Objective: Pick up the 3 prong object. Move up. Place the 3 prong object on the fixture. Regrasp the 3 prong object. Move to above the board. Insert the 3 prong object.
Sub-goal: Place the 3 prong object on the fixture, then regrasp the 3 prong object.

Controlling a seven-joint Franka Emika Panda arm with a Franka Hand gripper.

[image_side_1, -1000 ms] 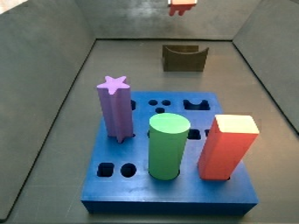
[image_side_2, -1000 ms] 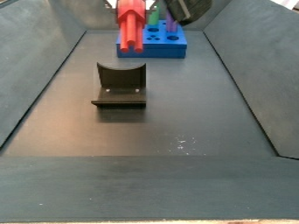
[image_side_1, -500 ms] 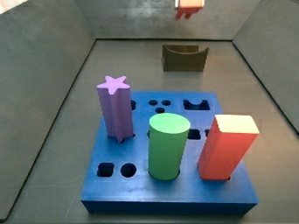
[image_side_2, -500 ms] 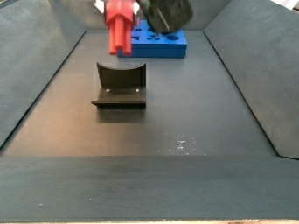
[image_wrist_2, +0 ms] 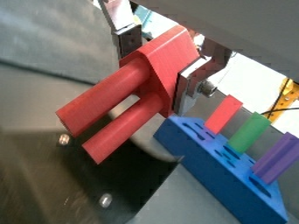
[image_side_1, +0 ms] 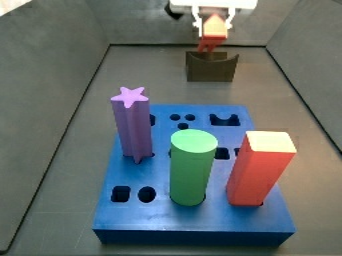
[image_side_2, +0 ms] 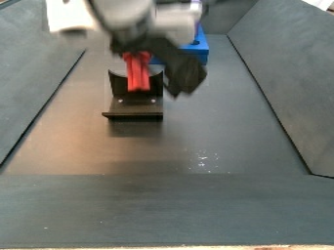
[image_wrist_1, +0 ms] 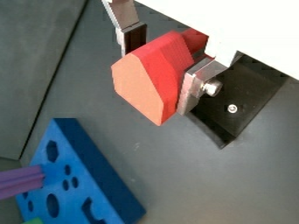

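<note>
We start with the board (image_side_1: 198, 190), which sits near the front of the floor, well apart from the action, carrying the purple star peg (image_side_1: 131, 122), green cylinder (image_side_1: 191, 167) and red-orange block (image_side_1: 261, 167). Behind it stands the fixture (image_side_2: 135, 96), and our claw (image_wrist_1: 158, 66) hangs right above its notch, pinching the 3 prong object (image_wrist_2: 126, 103) by its solid head between the silver plates. In a side view the piece (image_side_2: 137, 74) hangs with its long axis tilted well off vertical, prongs pointing down toward the notch. We judge the main risk is a misaligned descent: if the prongs meet the notch walls instead of the gap, the piece could twist in the pads or tip off the fixture when let go, spoiling the regrasp
</note>
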